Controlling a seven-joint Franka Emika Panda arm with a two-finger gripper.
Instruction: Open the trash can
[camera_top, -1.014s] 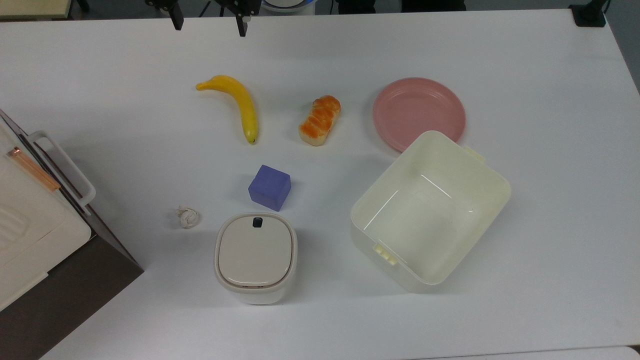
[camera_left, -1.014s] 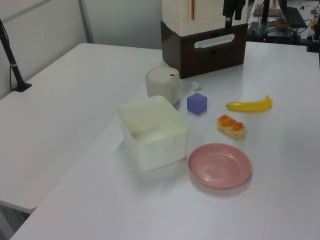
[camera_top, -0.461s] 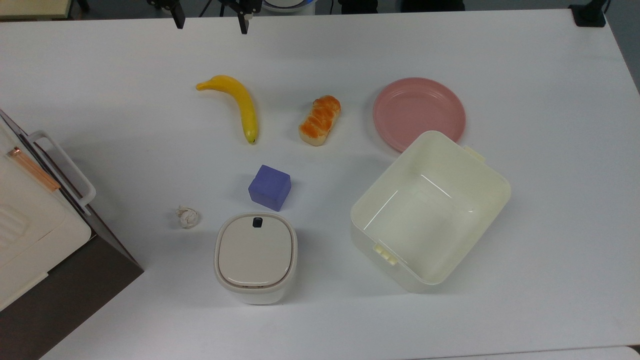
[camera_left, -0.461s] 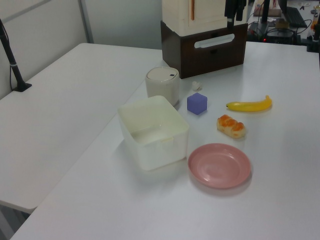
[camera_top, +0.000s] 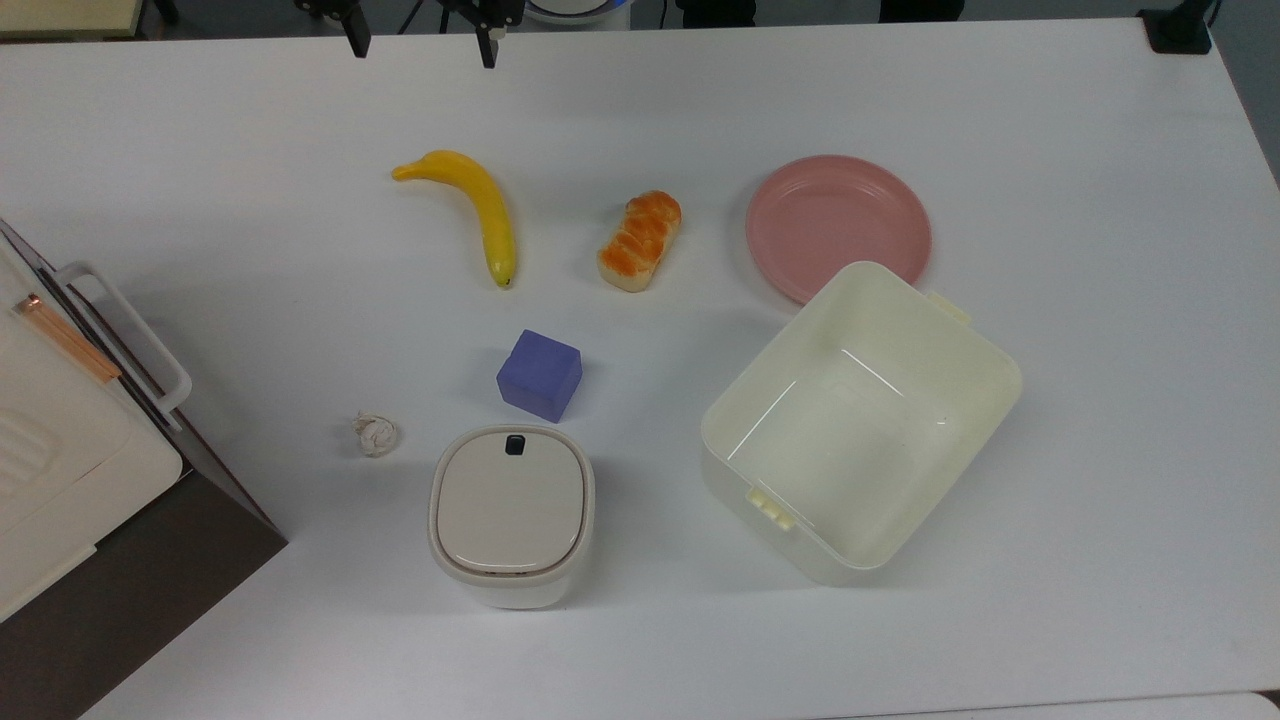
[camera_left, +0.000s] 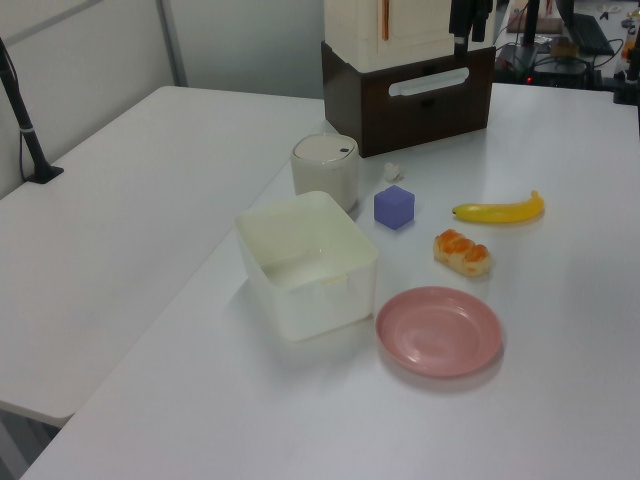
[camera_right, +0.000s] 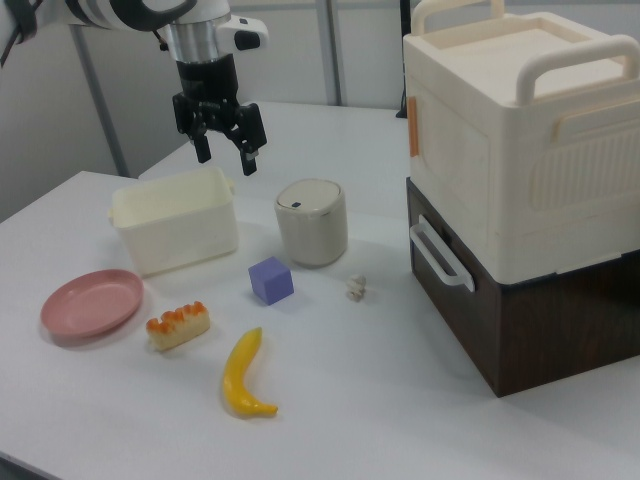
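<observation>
Two fingers (camera_right: 226, 152) apart, pointing down, raised

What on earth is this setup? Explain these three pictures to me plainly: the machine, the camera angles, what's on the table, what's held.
It is a robot arm ending in a two-finger gripper, open and holding nothing. One camera looks straight down; the other two look across the table from different angles. On it lie a banana, a bread roll, a pink plate, a purple cube, a crumpled paper ball, a cream tub and the small trash can, lid closed. A big white appliance sits on a brown box.
</observation>
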